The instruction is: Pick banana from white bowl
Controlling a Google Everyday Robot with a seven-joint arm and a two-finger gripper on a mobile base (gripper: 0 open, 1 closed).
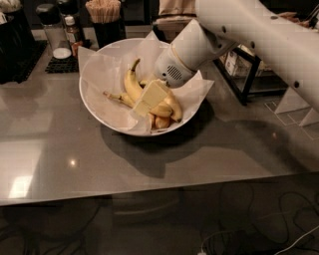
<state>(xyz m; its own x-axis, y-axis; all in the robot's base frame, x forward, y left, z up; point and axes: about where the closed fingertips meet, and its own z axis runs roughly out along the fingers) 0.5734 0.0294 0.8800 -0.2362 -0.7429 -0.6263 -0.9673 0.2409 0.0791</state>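
In the camera view, a grey table carries the white bowl, which sits toward 12 o'clock on the tabletop and is lined with crinkled white paper that sticks up past the rim at 10 and 3 o'clock. The banana lies inside the bowl just left of its middle, curved, with its long dark-tipped stem pointing up toward 12 o'clock. A thin pale banana lies beside it toward 8 o'clock, its stem pointing to 9 o'clock. A short orange-tinted banana rests near the bowl's 5 o'clock edge, and another yellow banana lies next to it toward 4 o'clock. The white arm reaches in from 2 o'clock, and the gripper is down in the bowl near its middle, its cream pad lying across the fruit and right beside the banana's lower half. Whether the claw is apart, together or clamped on anything cannot be told, because the pad hides what is under it. Past the bowl at 11 o'clock stand a clear shaker and a small bottle on a black mat, with a dark cup of sticks at 12 o'clock. A black rack stands at the bowl's 3 o'clock side.
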